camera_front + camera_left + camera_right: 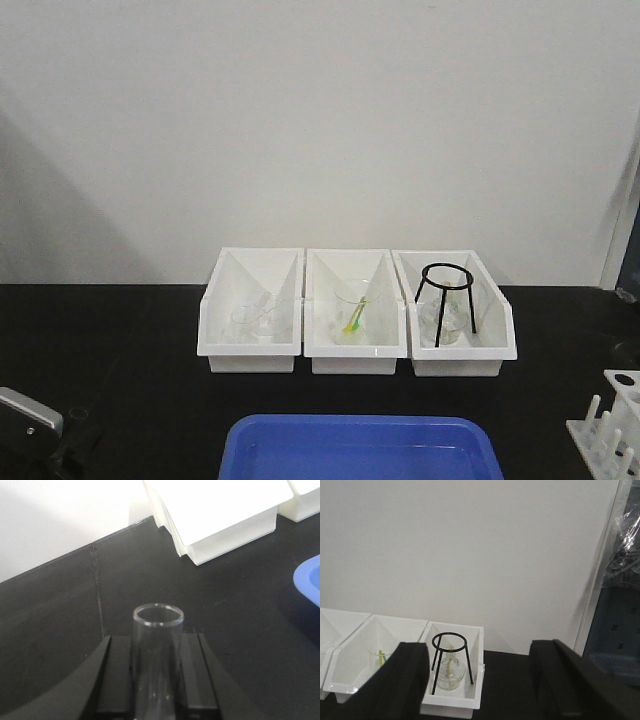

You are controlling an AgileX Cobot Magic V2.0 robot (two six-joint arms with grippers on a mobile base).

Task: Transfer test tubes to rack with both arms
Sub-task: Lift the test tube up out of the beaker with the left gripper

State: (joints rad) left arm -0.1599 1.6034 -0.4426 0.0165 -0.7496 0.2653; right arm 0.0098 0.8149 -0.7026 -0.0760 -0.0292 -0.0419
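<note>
Left claw [157,647] is closed on a tube [158,630], its two matte black fingers [116,675] pressed flat against the glass on either side. The tube is thin, clear and smooth-walled. Its open round rim stands up just past the fingertips, and the lower end is hidden between the jaws. Ahead of this claw lies the dull black table [60,605]. A white plastic bin [225,525] sits further ahead and to the claw's right, and the rounded edge of a blue tray [311,580] is at its far right.

Right claw [479,655] is spread wide and holds nothing. Ahead of it, slightly left, a bin [470,700] holds a black wire tripod [450,660] over a small glass vessel.

In the front view the rack [608,420], white plastic with round holes and upright pegs, stands at the near right. It is well apart from the left arm [28,422], with the tray between them.

By the look of it, the step in hand is carrying a gripped tube. The next move probably calls for taking it rightward, perhaps handing it to the open right claw, and keeping it upright so that it lines up with a hole. Smooth glass could slip or crack if squeezed hard.
</note>
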